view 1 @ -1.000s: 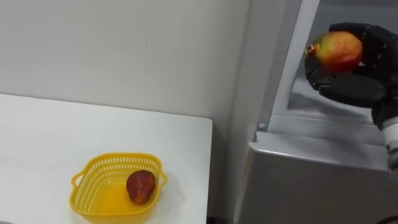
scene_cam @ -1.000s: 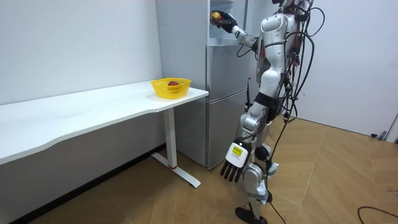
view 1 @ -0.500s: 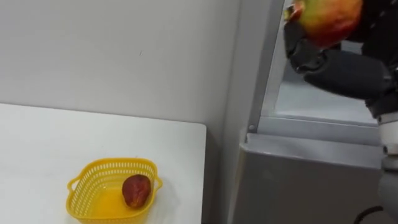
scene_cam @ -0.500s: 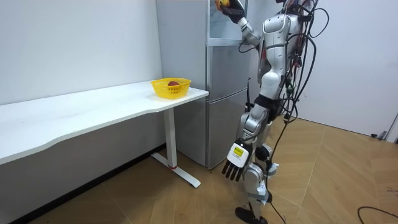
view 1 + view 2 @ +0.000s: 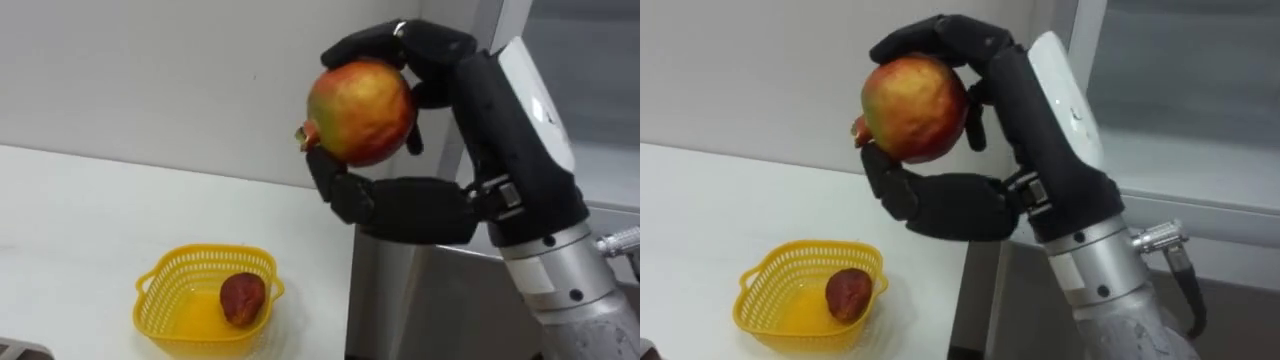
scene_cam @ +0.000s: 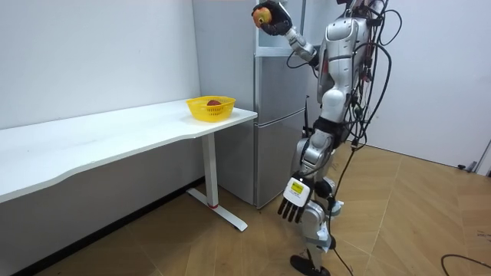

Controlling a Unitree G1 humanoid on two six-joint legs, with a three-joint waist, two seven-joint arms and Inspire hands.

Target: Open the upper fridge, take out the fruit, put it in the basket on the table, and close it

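Note:
A red and yellow round fruit (image 5: 362, 112) is held high in my right hand (image 5: 480, 140), whose dark fingers and thumb curl round it. Hand and fruit hang in front of the wall, left of the fridge's upper compartment (image 5: 590, 90) and above the table's right end. In the room view the fruit (image 6: 263, 13) is at the top left corner of the grey fridge (image 6: 272, 130). Below it, a yellow basket (image 5: 165, 275) on the white table (image 5: 70, 210) holds a dark red fruit (image 5: 243, 298). My left hand (image 6: 294, 208) hangs by my leg, fingers straight.
The white table runs along the wall to the room view's left, with the basket (image 6: 210, 109) at its end next to the fridge. I stand upright on wooden floor in front of the fridge.
My right hand has carried the fruit out of the fridge's upper compartment and leftward, over the table's end. The eye view has shifted with my head.

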